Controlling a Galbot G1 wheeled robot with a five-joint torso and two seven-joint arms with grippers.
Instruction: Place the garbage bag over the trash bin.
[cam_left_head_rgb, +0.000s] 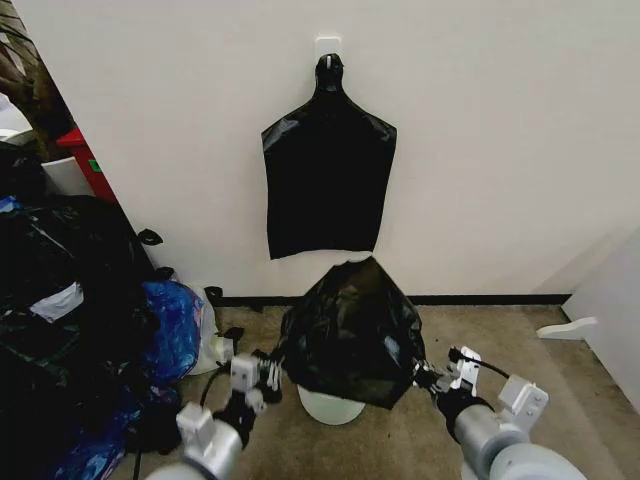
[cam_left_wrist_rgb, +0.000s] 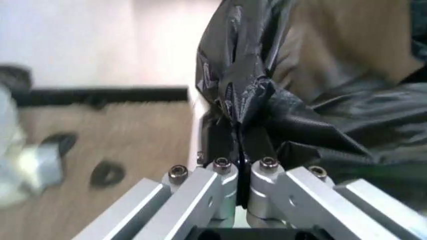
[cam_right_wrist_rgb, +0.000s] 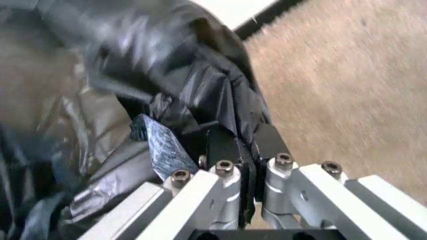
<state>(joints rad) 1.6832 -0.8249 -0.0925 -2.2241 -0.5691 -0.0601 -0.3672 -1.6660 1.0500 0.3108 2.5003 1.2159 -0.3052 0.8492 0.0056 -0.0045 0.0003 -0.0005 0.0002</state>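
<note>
A plain white wall (cam_left_head_rgb: 500, 120) rises behind a stretch of beige carpet (cam_left_head_rgb: 520, 360), with a dark baseboard (cam_left_head_rgb: 490, 298) running along where they meet. High on the wall a hook (cam_left_head_rgb: 328, 47) holds a bunch of flat black bags (cam_left_head_rgb: 328, 180) by their narrow neck, hung there, I'd guess, as the supply to pull from. To the left a heap of stuffed black bags (cam_left_head_rgb: 60, 290) crowds the corner, with a blue bag (cam_left_head_rgb: 172, 330) leaning against it. In the middle of the floor stands the trash bin (cam_left_head_rgb: 330, 405), and the garbage bag (cam_left_head_rgb: 350, 325) is held over it, peaked on top and hiding all but the pale lower part of the bin. Both arms are at it from either side. The left gripper (cam_left_head_rgb: 268, 375) sits at the bag's left lower edge, and from its wrist camera its jaws are pressed together with a fold of the glossy plastic pinched between them. The right gripper (cam_left_head_rgb: 428, 377) mirrors it on the right edge, its jaws likewise clamped on a crumpled pleat. Holding opposite sides of the mouth this way keeps the opening spread wide enough to pass around the rim. To my eye the bag is not yet seated; whether its hem is around the rim I can't tell from here.
</note>
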